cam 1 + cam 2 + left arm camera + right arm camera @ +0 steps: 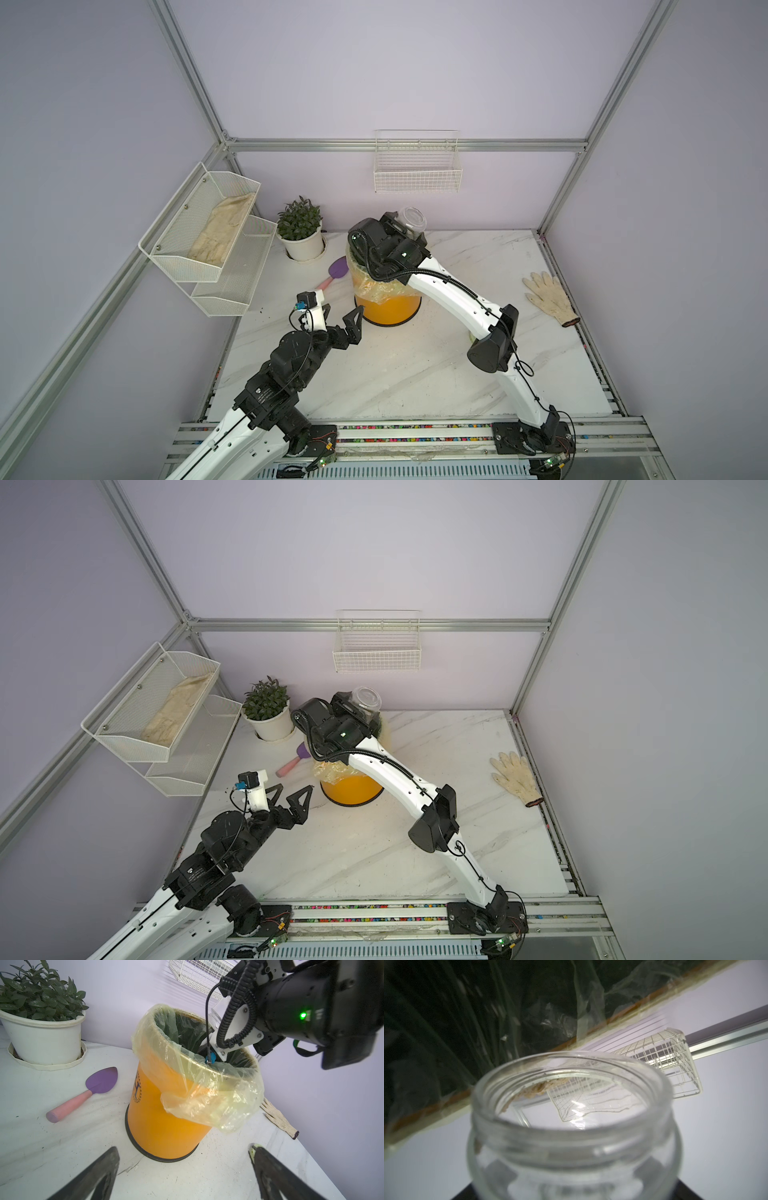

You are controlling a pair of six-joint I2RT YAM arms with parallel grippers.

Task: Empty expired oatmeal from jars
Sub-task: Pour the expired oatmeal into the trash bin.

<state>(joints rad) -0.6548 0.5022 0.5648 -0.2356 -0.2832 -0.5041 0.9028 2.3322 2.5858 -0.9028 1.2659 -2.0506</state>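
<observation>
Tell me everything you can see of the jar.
The jar is clear and glass-like, small and round-shouldered, with a threaded neck. It is uncapped and looks empty. The right gripper holds it by the body, tipped mouth-down over the orange bin with the yellow liner, base raised toward the back wall.

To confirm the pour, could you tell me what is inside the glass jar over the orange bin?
The jar looks empty: clear glass, no oatmeal heap. Beige streaks at its neck may be flakes or refracted bin rim; deeper inside is blurred.
</observation>
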